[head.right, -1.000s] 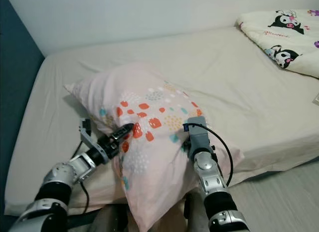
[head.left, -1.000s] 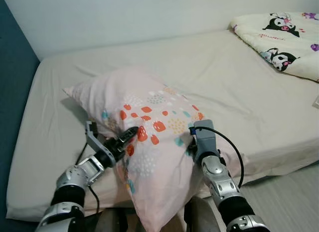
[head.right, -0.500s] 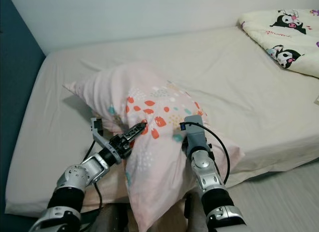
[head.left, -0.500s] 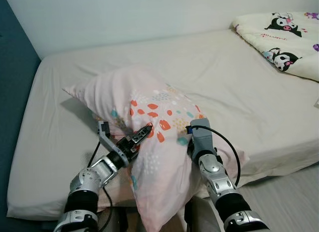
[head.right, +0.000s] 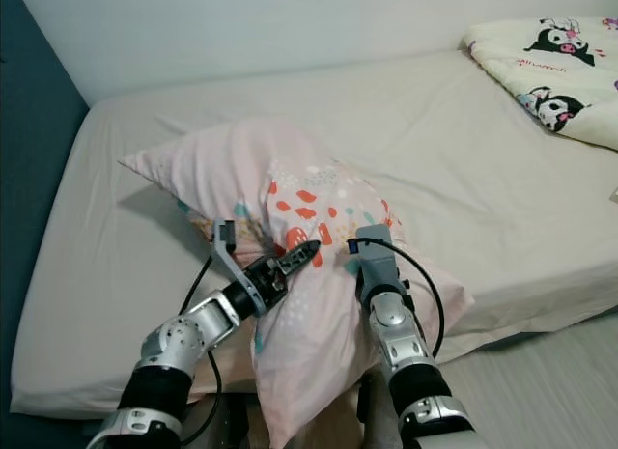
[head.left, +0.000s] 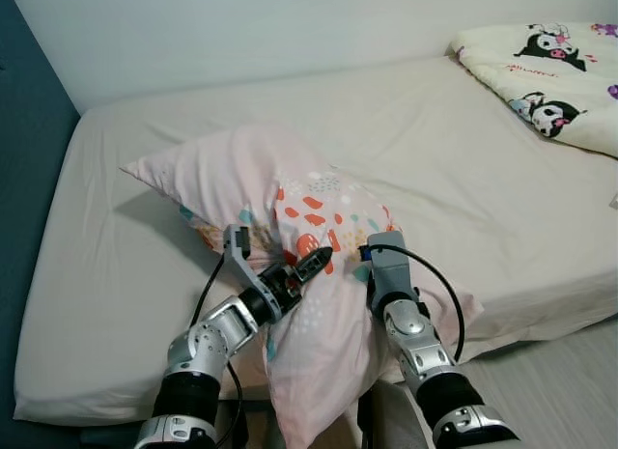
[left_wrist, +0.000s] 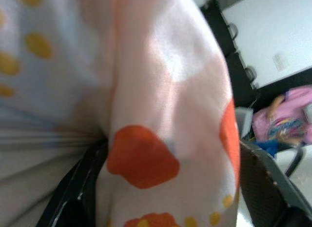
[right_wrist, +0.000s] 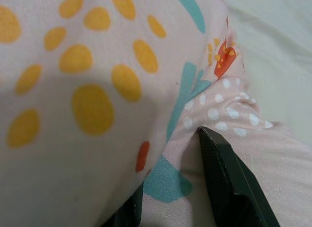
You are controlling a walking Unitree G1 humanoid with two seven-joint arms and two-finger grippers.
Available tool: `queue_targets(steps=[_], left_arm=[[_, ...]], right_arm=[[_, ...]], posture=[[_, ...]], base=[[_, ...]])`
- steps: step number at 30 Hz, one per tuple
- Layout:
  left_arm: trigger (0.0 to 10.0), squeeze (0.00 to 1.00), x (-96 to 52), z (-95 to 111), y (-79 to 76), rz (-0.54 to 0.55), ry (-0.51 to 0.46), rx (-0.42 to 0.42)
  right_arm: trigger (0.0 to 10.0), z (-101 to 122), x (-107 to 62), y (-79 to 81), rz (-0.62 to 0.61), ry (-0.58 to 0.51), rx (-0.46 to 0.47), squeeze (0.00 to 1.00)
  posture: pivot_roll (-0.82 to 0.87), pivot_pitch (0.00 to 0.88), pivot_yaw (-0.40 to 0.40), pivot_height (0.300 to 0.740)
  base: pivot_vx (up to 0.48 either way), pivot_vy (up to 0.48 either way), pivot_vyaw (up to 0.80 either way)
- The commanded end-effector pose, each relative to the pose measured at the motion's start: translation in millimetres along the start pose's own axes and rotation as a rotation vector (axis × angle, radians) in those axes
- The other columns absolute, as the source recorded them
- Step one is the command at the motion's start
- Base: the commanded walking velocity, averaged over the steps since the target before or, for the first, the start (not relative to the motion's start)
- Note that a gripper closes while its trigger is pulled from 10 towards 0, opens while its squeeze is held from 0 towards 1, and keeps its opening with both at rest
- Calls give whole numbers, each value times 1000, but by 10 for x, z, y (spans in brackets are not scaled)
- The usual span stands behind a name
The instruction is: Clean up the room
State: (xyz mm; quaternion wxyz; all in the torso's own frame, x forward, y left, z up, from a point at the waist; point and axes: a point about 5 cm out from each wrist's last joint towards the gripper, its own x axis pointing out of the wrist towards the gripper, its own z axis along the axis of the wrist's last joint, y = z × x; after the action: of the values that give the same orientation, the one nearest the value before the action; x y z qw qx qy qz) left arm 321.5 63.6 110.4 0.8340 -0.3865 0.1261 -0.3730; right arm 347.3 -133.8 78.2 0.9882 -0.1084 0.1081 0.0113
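A pink pillow (head.left: 241, 174) with orange, teal and yellow spots lies on the near part of the bed (head.left: 435, 150), its lower end hanging over the bed's front edge. My left gripper (head.left: 314, 261) presses into the patterned side from the left, open around a fold of the cover. In the left wrist view the pillow cloth (left_wrist: 165, 114) bulges between the fingers (left_wrist: 78, 188). My right gripper (right_wrist: 175, 188) grips the pillow's right side, with its fingertips buried in the cloth. Its wrist (head.left: 388, 261) shows over the right part of the pillow.
A cream blanket (head.left: 550, 82) with cartoon prints lies at the bed's far right. A dark blue wall (head.left: 24, 179) runs along the bed's left side. Grey floor (head.left: 570, 381) shows at the lower right. The white wall is behind the bed.
My left gripper has travelled right across the pillow, pushing and bunching the patterned cloth towards the right gripper. The right arm has hardly moved.
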Motion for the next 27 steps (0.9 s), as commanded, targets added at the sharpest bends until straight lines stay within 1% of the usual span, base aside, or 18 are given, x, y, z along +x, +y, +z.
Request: queue_targets(steps=[1,2,3,4,5,7,9,10,11,12,13,16,19,23,24,25,26,27], left_arm=[[10000,0,111,-261,-104,-19,113,20],[10000,0,126,-294,-93,16,131,71],[10000,0,126,-294,-93,16,131,71],[10000,0,140,-305,-62,79,136,105],[10000,0,140,-305,-62,79,136,105],[10000,0,163,-271,-33,149,96,93],[10000,0,173,-246,-25,167,76,84],[8431,0,179,-220,-3,198,65,78],[8431,0,179,-220,-3,198,65,78],[3255,0,180,-184,13,220,46,66],[0,0,176,-141,36,243,22,53],[0,0,169,-106,51,256,1,49],[0,0,131,-67,106,301,-14,57],[0,0,112,-59,112,302,-9,65],[0,0,100,-55,108,299,-1,82],[0,0,100,-55,108,299,-1,82],[0,0,71,-53,106,288,28,145],[0,0,60,-50,103,280,38,171]], right_arm=[[10000,-77,-37,248,93,36,0,0],[10000,-80,-37,247,93,37,1,0],[10000,-80,-37,247,93,37,1,0],[10000,-81,-36,248,93,37,1,0],[10000,-81,-36,248,93,37,1,0],[10000,-76,-33,251,93,36,3,0],[10000,-72,-31,253,93,35,4,0],[10000,-71,-30,255,94,34,4,0],[10000,-71,-30,255,94,34,4,0],[10000,-71,-30,256,93,33,5,0],[10000,-71,-30,255,93,33,6,0],[10000,-71,-29,255,92,33,6,0],[10000,-72,-31,254,91,32,9,0],[10000,-77,-40,255,92,29,13,0],[10000,-80,-51,259,96,24,19,0],[10000,-80,-51,259,96,24,19,0],[10000,-92,-80,257,103,11,23,0],[10000,-93,-92,249,102,6,27,0]], posture=[[-42,239,18,592],[-41,239,17,592],[-41,239,17,592],[-41,240,16,592],[-41,240,16,592],[-42,240,15,592],[-42,241,15,592],[-42,241,15,592],[-42,241,15,592],[-43,240,16,592],[-44,239,15,592],[-44,239,15,592],[-45,236,14,592],[-43,234,12,592],[-42,231,11,592],[-42,231,11,592],[-39,211,11,592],[-39,208,11,592]], base=[[0,0,0],[0,0,0],[0,0,0],[0,0,0],[0,0,0],[0,0,0],[0,0,0],[0,0,0],[0,0,0],[0,0,0],[0,0,0],[0,0,0],[0,0,0],[0,0,0],[0,0,0],[0,0,0],[0,0,0],[0,0,0]])
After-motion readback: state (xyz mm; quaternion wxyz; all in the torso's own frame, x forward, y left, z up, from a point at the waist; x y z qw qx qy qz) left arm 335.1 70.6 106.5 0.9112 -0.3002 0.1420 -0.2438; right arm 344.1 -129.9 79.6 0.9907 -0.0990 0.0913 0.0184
